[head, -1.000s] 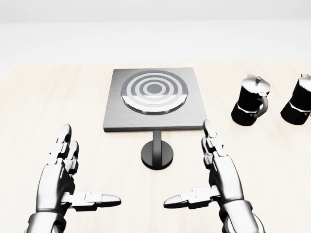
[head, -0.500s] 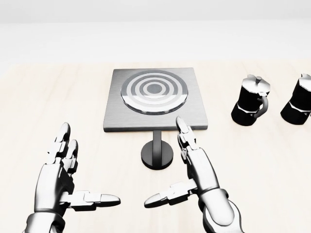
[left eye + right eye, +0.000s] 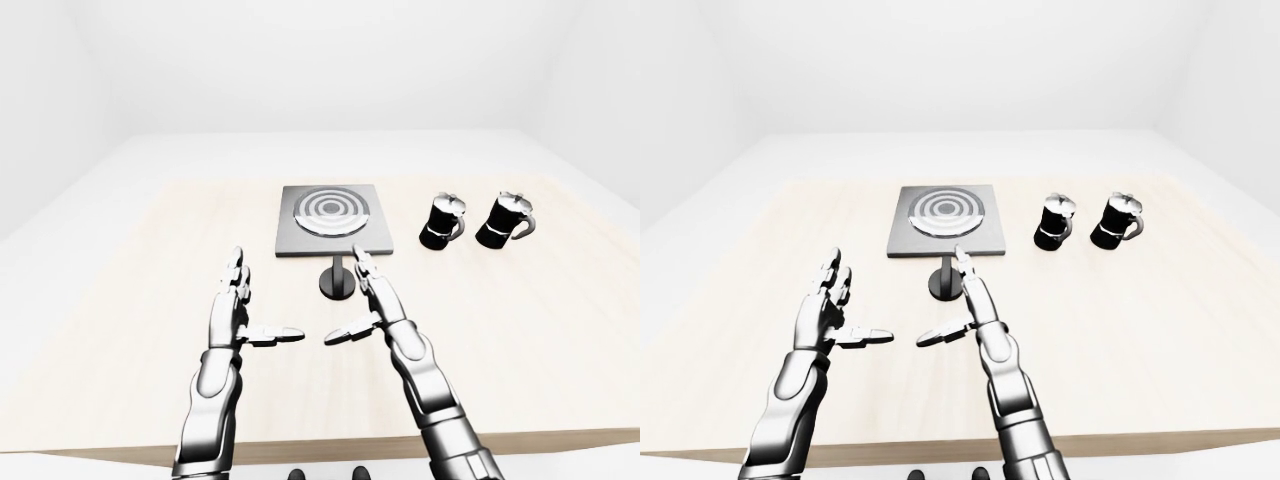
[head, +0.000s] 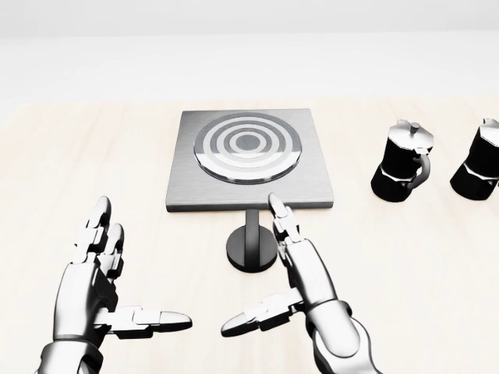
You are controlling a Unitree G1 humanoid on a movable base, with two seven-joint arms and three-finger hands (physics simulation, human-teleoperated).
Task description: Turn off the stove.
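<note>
No brand, label or writing is legible on any item. The stove (image 4: 249, 160) is a square grey plate with a round burner of concentric rings, lying flat on the pale wooden table (image 3: 120, 300), at upper centre in the head view. Its knob (image 4: 252, 248), a dark round disc with an upright grey stem, sits on the table just below the stove's lower edge. The right hand (image 4: 300, 284) is spread wide, thumb pointing left and fingers extended toward the top of the view; its fingertips (image 4: 277, 209) lie just right of the knob's stem and overlap the knob's right rim in the head view, though contact cannot be confirmed. The left hand (image 4: 97, 284) is also spread wide and holds nothing, positioned well apart from the knob at lower left. Two black moka pots (image 4: 402, 162) stand upright to the right of the stove, near each other. The head view cuts off the second pot at its right edge; the left-eye view shows both pots (image 3: 505, 220) complete, plus both forearms, the table's near edge and the plain white walls (image 3: 320, 60) around the table.
</note>
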